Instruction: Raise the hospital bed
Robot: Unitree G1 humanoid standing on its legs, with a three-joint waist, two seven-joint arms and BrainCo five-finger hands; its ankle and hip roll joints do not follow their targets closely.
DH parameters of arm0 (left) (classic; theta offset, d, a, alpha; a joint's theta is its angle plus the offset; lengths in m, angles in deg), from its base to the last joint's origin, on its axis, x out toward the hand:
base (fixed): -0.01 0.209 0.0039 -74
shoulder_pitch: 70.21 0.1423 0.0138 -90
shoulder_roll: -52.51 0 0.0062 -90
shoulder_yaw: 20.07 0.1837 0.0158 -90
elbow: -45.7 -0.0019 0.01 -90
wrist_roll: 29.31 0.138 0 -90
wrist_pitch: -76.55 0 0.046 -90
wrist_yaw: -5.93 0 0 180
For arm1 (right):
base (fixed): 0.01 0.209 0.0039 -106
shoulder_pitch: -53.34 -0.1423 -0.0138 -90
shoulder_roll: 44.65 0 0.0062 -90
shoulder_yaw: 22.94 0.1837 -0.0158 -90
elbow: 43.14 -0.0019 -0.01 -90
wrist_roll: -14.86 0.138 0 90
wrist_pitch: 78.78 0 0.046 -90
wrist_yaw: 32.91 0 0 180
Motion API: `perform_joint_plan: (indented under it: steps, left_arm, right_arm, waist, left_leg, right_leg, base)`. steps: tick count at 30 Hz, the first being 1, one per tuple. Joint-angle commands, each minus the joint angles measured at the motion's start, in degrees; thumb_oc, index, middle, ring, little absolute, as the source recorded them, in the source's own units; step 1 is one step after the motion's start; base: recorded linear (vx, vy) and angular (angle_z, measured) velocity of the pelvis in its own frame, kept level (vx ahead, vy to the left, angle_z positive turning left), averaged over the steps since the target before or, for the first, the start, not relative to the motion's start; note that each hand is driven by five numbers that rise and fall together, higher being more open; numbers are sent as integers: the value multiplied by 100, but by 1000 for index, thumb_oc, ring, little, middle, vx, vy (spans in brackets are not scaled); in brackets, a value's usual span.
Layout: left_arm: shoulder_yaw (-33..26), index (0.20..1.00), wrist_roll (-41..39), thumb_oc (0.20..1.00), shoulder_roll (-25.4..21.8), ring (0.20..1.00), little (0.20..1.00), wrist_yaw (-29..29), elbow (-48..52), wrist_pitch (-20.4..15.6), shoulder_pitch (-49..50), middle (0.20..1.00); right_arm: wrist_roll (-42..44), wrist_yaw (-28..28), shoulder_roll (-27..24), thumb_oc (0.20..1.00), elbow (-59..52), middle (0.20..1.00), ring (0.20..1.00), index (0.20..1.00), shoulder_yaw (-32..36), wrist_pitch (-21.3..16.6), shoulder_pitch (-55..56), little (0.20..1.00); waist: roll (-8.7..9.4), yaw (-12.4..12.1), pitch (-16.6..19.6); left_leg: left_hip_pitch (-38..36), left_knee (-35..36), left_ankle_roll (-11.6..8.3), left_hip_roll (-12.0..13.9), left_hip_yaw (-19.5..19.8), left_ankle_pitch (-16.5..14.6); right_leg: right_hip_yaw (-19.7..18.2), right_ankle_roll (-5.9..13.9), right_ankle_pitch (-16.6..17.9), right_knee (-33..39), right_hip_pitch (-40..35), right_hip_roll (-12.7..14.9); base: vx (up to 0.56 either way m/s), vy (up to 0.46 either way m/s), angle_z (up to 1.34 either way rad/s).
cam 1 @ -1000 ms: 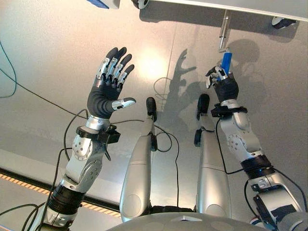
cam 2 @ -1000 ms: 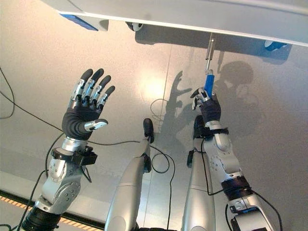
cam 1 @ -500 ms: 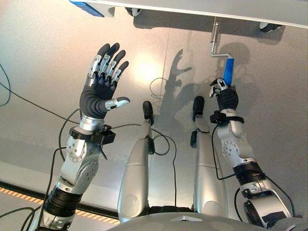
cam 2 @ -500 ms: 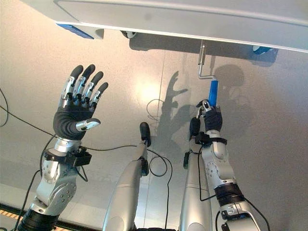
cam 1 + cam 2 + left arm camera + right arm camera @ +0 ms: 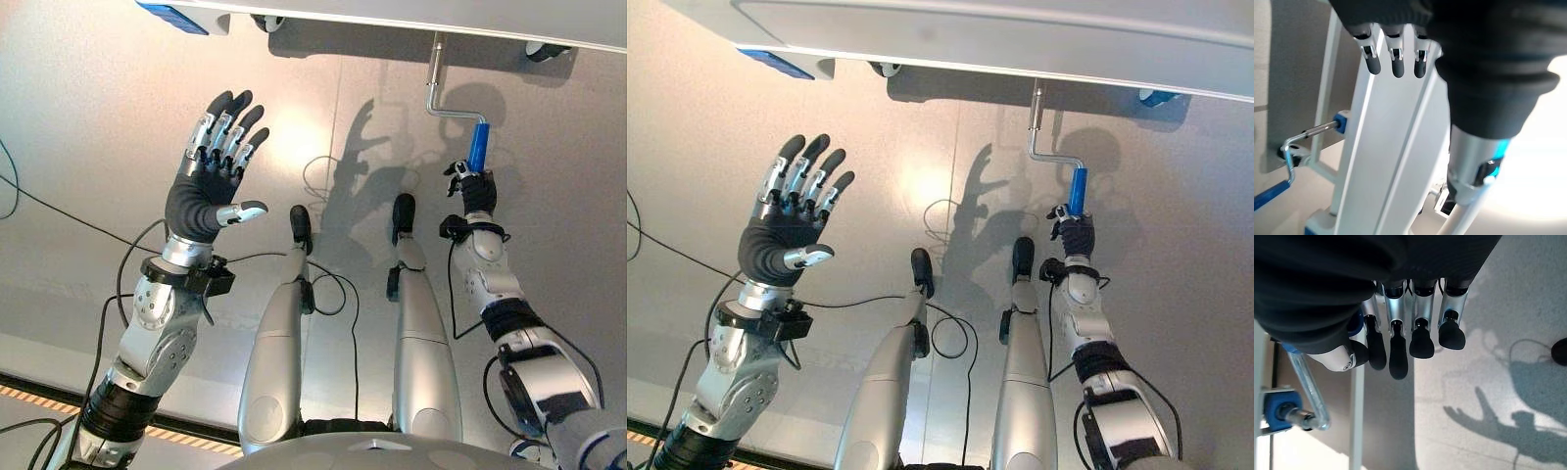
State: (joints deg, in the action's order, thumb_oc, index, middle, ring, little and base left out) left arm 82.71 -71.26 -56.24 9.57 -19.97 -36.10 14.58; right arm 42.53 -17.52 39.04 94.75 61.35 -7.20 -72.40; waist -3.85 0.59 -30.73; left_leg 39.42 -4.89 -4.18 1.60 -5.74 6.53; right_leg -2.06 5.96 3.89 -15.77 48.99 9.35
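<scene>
Off to the left, the left robot hand [image 5: 208,181] is hovering over the floor [image 5: 88,117] with its fingers straight and spread, holding nothing. Along the far side, the white hospital bed [image 5: 950,34] is standing on castors. To the right, a metal crank [image 5: 443,98] is hanging from the bed frame, and the right robot hand [image 5: 475,188] is at the free end of the crank's blue handle [image 5: 477,149], fingers not curled round it.
</scene>
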Motion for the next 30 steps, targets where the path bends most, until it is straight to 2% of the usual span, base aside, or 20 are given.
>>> perform_joint_plan:
  steps: [1,6,11,19,21,23,26,27,28,29,30]
  left_arm:
    - [41,1000,-81,1000,73,1000,1000,36,469,-209,-79,1000]
    - [244,1000,-55,1000,84,1000,1000,13,370,-171,-198,1000]
    - [310,1000,-27,1000,126,1000,1000,5,325,-138,-300,1000]
    - [382,1000,12,1000,314,1000,1000,-36,247,-50,-456,1000]
    - [379,1000,12,1000,313,1000,1000,-36,247,-50,-455,1000]
    - [370,1000,44,1000,389,1000,1000,-78,187,-28,-487,1000]
    - [332,1000,64,1000,430,1000,1000,-108,157,-8,-485,1000]
    - [325,1000,62,1000,450,1000,1000,-109,130,2,-470,1000]
    - [316,1000,50,1000,491,1000,1000,-122,86,4,-422,1000]
    - [307,1000,50,1000,491,1000,1000,-122,87,3,-432,1000]
    - [317,1000,9,1000,545,1000,1000,-132,-25,20,-399,1000]
  right_arm:
    - [603,683,-1463,200,1044,200,200,200,584,93,-181,200]
    - [340,532,-1677,200,1980,200,200,200,100,479,-902,200]
    - [149,382,-1668,200,2394,200,200,200,-187,705,-1247,200]
    - [-393,293,-1099,200,2634,200,200,200,-617,1014,-1482,200]
    - [-394,295,-1096,200,2632,200,200,200,-618,1016,-1484,200]
    - [-463,262,-754,200,2517,200,200,200,-697,1019,-1401,200]
    - [-546,260,-607,200,2462,200,200,200,-749,1045,-1367,200]
    - [-554,240,-551,282,2454,282,282,282,-750,1054,-1345,282]
    - [-525,229,-495,755,2428,755,755,755,-715,1050,-1260,755]
    - [-526,230,-496,950,2424,950,950,950,-716,1051,-1272,950]
    - [-495,229,-476,1000,2396,1000,1000,1000,-684,1042,-1217,1000]
  waist:
    - [-330,80,94]
    - [-460,-36,94]
    - [-511,-86,94]
    - [-591,-140,94]
    - [-588,-138,94]
    - [-569,-115,94]
    - [-543,-103,94]
    - [-537,-99,94]
    - [-525,-81,94]
    - [-521,-83,94]
    - [-512,-68,94]
  left_leg:
    - [79,-303,-8,-117,157,-282]
    - [100,-322,-24,-119,172,-301]
    - [164,-335,-26,-118,160,-264]
    - [121,-355,-25,-127,150,-297]
    - [124,-355,-25,-126,149,-296]
    - [115,-365,-21,-127,134,-301]
    - [118,-347,-19,-124,124,-271]
    - [105,-352,-16,-125,120,-271]
    - [32,-346,-15,-130,118,-306]
    - [62,-341,-15,-128,113,-272]
    - [37,-339,-15,-133,114,-273]
  right_leg:
    - [288,137,-184,147,-132,-342]
    - [306,121,-276,47,-79,-327]
    - [298,102,-250,-11,12,-329]
    - [290,91,-326,-74,2,-331]
    - [289,91,-323,-72,5,-331]
    - [278,88,-312,-89,-3,-340]
    - [259,78,-261,-56,3,-351]
    - [269,77,-259,-54,-13,-348]
    - [286,84,-295,-49,-88,-337]
    - [282,80,-249,-24,-65,-340]
    - [287,83,-235,-9,-97,-336]
  base:
    - [0,0,0]
    - [0,0,0]
    - [-2,-2,-2]
    - [0,0,0]
    - [-7,-1,-2]
    - [-2,9,-4]
    - [0,0,0]
    - [0,0,0]
    - [0,0,0]
    - [0,0,0]
    - [0,0,0]
